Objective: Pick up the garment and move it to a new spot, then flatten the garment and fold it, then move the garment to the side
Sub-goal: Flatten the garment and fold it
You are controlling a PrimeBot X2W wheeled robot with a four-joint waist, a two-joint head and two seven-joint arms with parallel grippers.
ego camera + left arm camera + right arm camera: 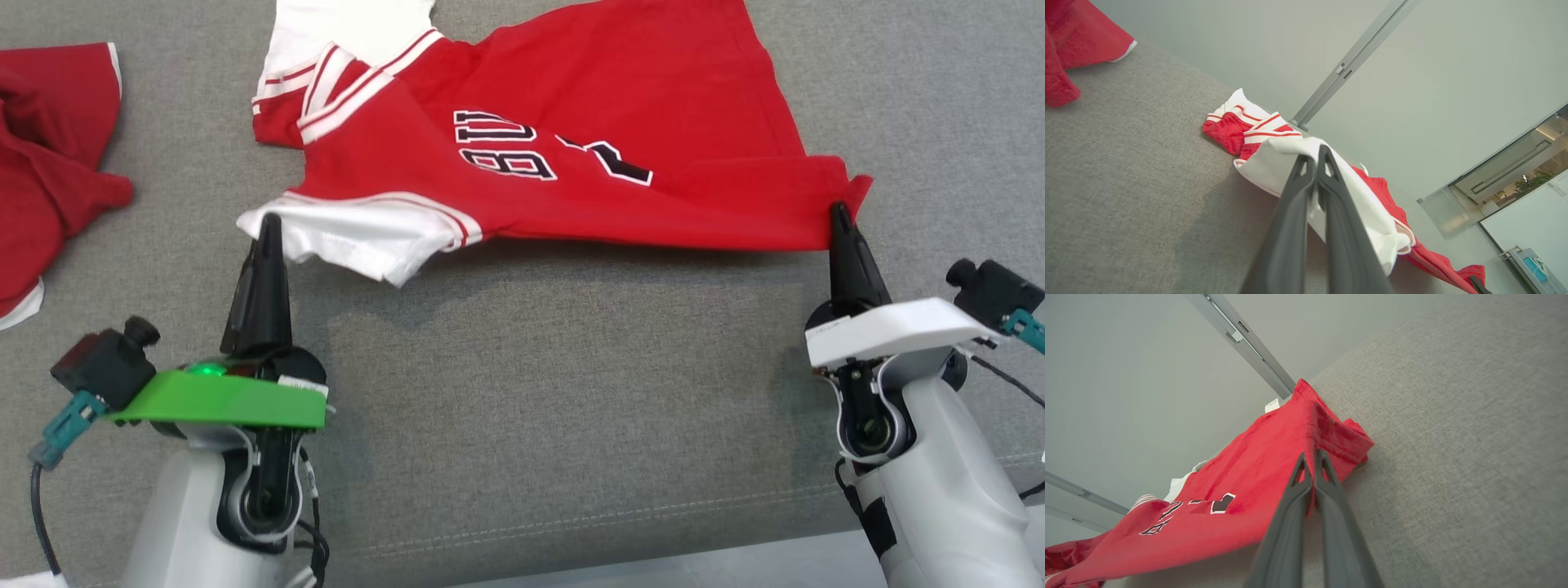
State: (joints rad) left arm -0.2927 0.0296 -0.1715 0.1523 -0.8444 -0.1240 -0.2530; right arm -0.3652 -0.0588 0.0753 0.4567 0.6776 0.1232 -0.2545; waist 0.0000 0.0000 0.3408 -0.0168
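The garment [588, 155] is a red jersey with white sleeves, striped trim and black lettering, spread across the grey fabric surface [531, 384]. Its near edge is lifted off the surface between my two grippers. My left gripper [269, 222] is shut on the white sleeve [1274, 167] at the jersey's near left corner. On the right, my right gripper [838, 211] is shut on the red hem corner [1331, 433]. In the left wrist view the left gripper [1314, 155] pinches white cloth; in the right wrist view the right gripper [1311, 456] pinches red cloth.
A second red garment [49, 163] lies crumpled at the far left of the surface. The surface's front edge [653, 563] runs just below my arms. A pale wall with a grey metal rail [1355, 57] stands behind the surface.
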